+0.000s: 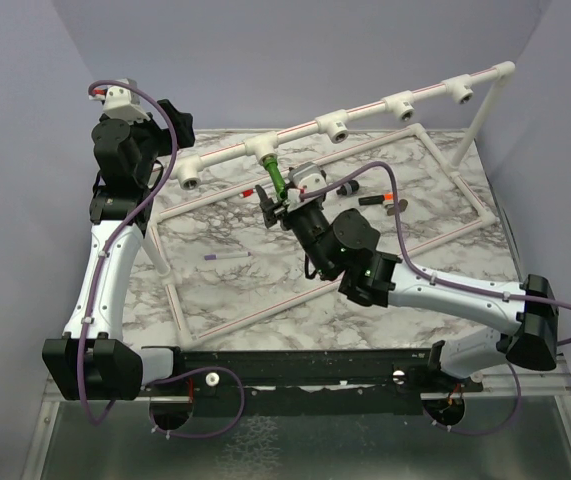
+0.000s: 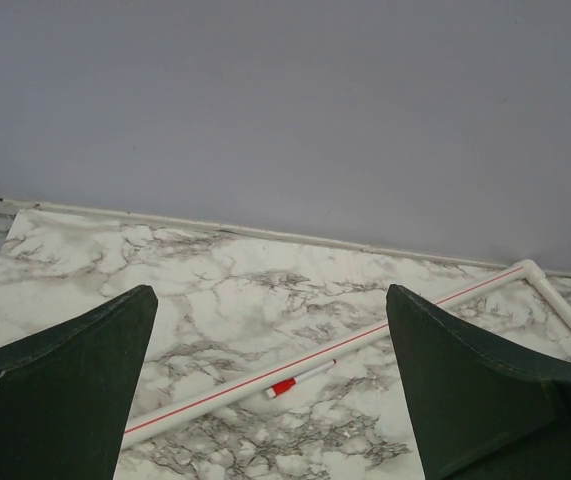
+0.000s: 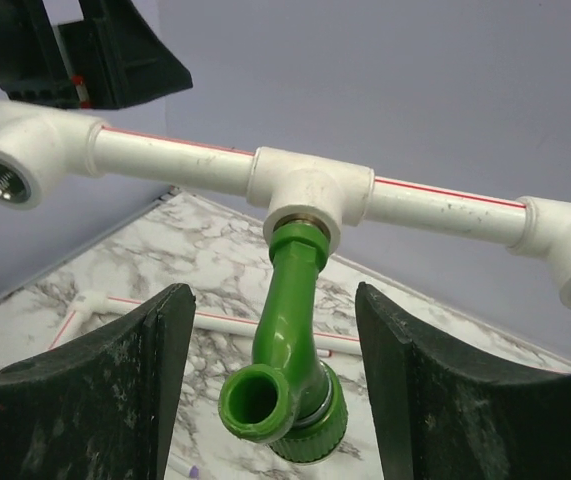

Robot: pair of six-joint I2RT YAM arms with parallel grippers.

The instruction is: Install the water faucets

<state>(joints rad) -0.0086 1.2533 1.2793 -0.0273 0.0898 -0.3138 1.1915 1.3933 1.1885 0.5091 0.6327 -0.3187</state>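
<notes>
Green faucet looks seated in one socket on the pipe. Right tool gapes around it, gripping nothing; left tool is wide open and empty. Four other sockets are unfilled.

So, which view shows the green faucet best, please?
The right wrist view: the green faucet is close-up, seated in the white T-socket. Top external shows it small; left wrist misses it.
</notes>
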